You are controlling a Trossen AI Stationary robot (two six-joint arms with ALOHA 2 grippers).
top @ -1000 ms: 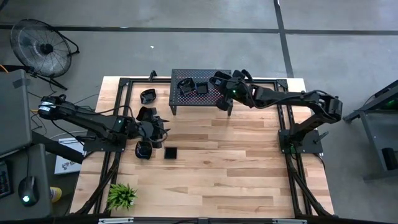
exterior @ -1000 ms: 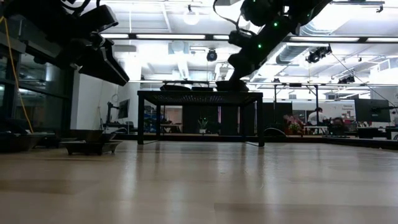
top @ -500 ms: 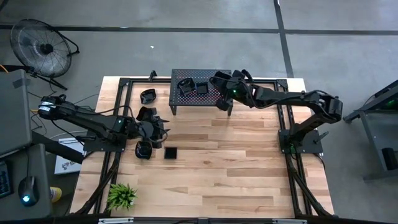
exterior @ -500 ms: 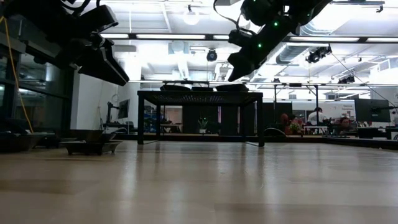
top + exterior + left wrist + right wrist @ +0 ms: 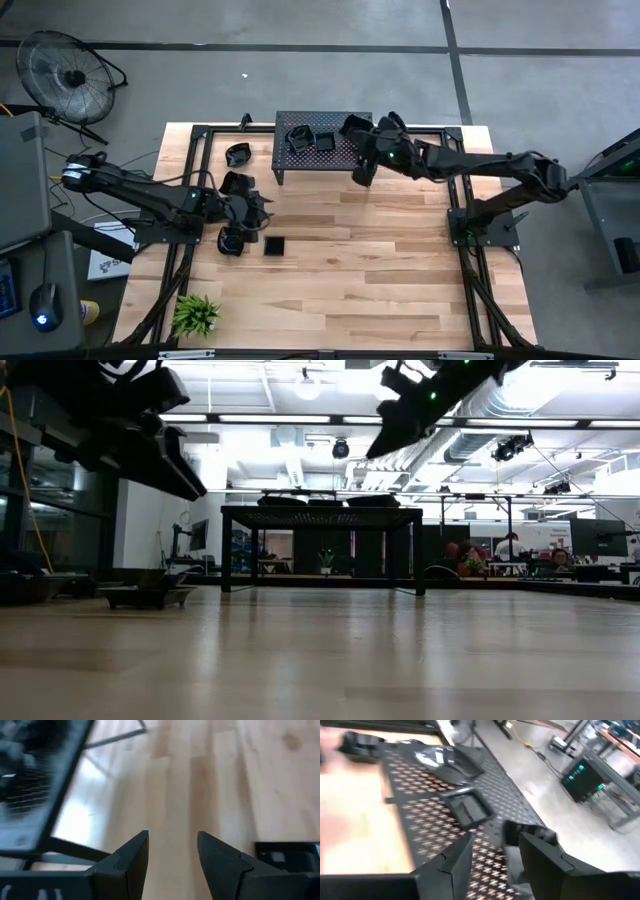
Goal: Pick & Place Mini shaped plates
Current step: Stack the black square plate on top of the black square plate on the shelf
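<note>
- Black glossy mini shaped plates (image 5: 312,138) sat atop the perforated metal stand (image 5: 325,150) at the far edge of the wooden desk (image 5: 380,260), three of them side by side in the high view.
- More plates lay on the desk's left part: one (image 5: 238,154) near the stand's left end, one (image 5: 235,183) just behind the left tool, a round one (image 5: 231,241) and a small square one (image 5: 274,245) nearer the front.
- Right tool (image 5: 362,170) hung above the stand's right end, its fingers (image 5: 454,862) spread and empty (the right wrist view showed a square plate (image 5: 467,809) and another dish (image 5: 440,762) on the perforated top ahead of them).
- Left tool (image 5: 262,210) hovered over the desk's left part, beside the plates there; its fingers (image 5: 131,857) stood apart with bare wood between them, gripping nothing.
- Seen from desk height, the stand (image 5: 320,518) carried its plates on top, and one low dish (image 5: 148,596) rested on the desk at the left.
- A small green plant (image 5: 196,315) stood at the desk's front left corner.
</note>
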